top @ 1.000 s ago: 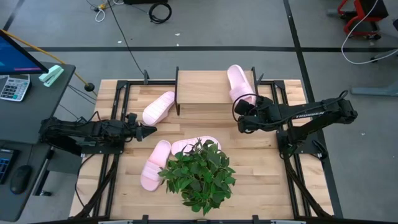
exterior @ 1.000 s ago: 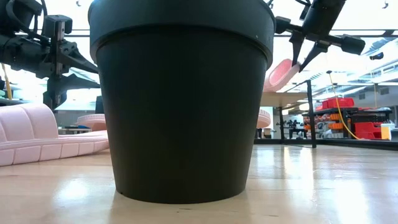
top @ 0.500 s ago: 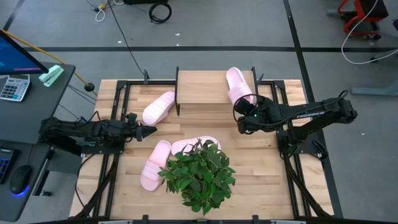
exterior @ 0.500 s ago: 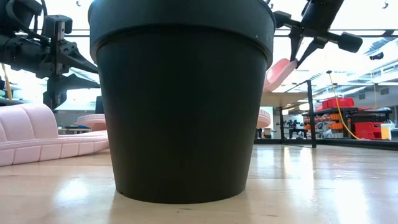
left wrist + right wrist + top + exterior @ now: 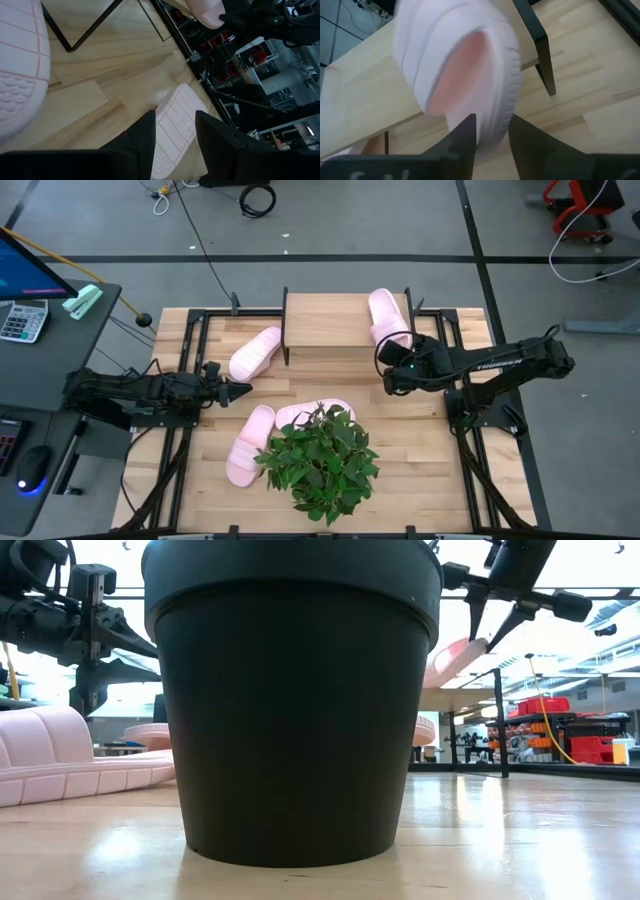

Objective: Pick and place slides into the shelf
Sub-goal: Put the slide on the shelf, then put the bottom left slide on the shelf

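Note:
One pale pink slide [image 5: 389,316] lies on the right part of the shelf's [image 5: 325,320] plank top, its near end sticking out past the near edge and raised [image 5: 458,655]. My right gripper [image 5: 396,358] is open at that near end, a finger on either side [image 5: 487,135]. My left gripper [image 5: 243,391] is open and holds nothing, hovering above the table left of the shelf [image 5: 128,652]. A second slide [image 5: 255,352] rests on the table by the shelf's left legs. Two more slides [image 5: 248,445] [image 5: 305,415] lie beside the plant. My right gripper's open fingers [image 5: 465,137] stand on either side of the slide's near end [image 5: 492,127], coming at a slant from the table's right side. Whether they touch it, I cannot tell. The slide rests on the shelf top, tilted, with this end raised.
A leafy plant [image 5: 322,460] in a big black pot [image 5: 290,700] stands at the table's near middle and fills the low view. Black frame rails run along the table's sides [image 5: 190,360]. Bare wood lies right of the plant [image 5: 420,440]. A desk with a keyboard is off left.
My right gripper has opened at the slide's near end. The slide has tipped down flatter onto the shelf top, its raised near end sinking, and it has turned a little straighter and shifted slightly toward the table's right.

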### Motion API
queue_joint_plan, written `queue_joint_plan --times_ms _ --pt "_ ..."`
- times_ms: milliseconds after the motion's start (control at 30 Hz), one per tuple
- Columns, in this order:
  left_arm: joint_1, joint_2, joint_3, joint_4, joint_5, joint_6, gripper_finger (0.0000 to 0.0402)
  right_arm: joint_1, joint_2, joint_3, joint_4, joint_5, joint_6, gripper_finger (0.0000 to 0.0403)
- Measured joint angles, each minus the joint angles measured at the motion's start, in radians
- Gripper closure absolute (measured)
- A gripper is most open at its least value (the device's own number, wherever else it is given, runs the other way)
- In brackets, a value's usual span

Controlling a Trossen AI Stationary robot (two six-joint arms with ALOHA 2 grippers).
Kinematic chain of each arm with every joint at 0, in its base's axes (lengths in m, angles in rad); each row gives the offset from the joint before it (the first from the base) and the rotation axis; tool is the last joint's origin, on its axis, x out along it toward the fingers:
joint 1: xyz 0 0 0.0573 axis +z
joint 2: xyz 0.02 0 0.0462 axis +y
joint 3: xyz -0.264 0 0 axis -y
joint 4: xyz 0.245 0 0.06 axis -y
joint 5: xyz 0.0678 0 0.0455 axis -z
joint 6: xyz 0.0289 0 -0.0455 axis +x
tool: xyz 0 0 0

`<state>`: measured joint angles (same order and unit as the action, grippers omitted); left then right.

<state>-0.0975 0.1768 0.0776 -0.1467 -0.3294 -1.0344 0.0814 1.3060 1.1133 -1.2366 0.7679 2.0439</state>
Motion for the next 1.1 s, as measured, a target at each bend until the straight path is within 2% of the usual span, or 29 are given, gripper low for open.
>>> queue_joint_plan --times_ms 333,467,800,933,1100 --pt "0.000 0.000 0.000 0.000 0.000 0.000 0.0263 -0.001 0.000 0.000 -0.003 -0.024 -0.093 0.0207" --pt "0.000 0.000 0.000 0.000 0.000 0.001 0.0257 -0.001 0.000 0.000 -0.006 -0.072 -0.181 0.0185" --pt "0.000 0.000 0.000 0.000 0.000 0.000 0.0257 -0.001 -0.026 0.000 -0.016 -0.116 -0.242 0.0160" --pt "-0.001 0.000 0.000 0.000 0.001 -0.001 0.0262 -0.001 -0.098 0.001 -0.062 -0.075 -0.225 0.0162" --pt "-0.007 0.000 0.000 0.000 0.000 0.000 0.0262 -0.001 -0.239 0.025 -0.103 0.041 -0.219 0.0167"
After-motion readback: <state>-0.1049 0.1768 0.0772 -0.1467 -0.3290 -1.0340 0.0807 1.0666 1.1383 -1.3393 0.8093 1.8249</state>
